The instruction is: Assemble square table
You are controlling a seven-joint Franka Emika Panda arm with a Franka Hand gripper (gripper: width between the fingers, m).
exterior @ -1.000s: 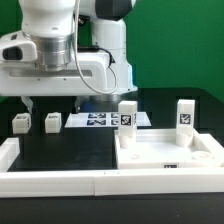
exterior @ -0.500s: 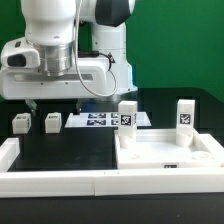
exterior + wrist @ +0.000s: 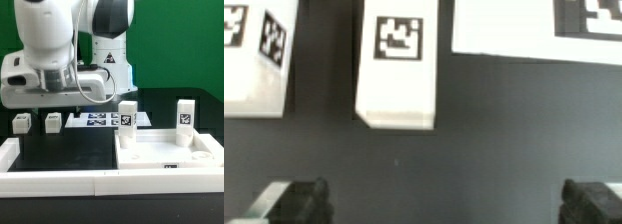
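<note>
Jaws are spread wide & empty: in the wrist view the 2 fingertips (image 3: 287, 200) sit well apart w/ only bare table (image 3: 438, 150) between them, nothing gripped. They hover above & just short of a loose leg block (image 3: 400, 75), tag face up; a 2nd loose leg block (image 3: 255, 60) lies beside it, partly cut off by the frame edge, w/ the marker board (image 3: 535, 25) on the other side. In the exterior view the arm (image 3: 55, 70) hangs over that same spot at the exterior view's left, & the 2 loose blocks sit side by side, apart from each other, near the marker board. The square slab (image 3: 165, 155) rests at the exterior view's right, tucked into the corner of the border rails (image 3: 60, 182), prob. so it can't slide while legs go in. 2 legs, the nearer-centre leg (image 3: 128, 115) & the far-right leg (image 3: 185, 115), already stand upright at its 2 far corners; its 2 near corners show none. So roughly half done by my read. The wide opening prob. suits a descent astride the middle block's narrow sides; centring matters, since an off-centre close could shove it toward its neighbour.
</note>
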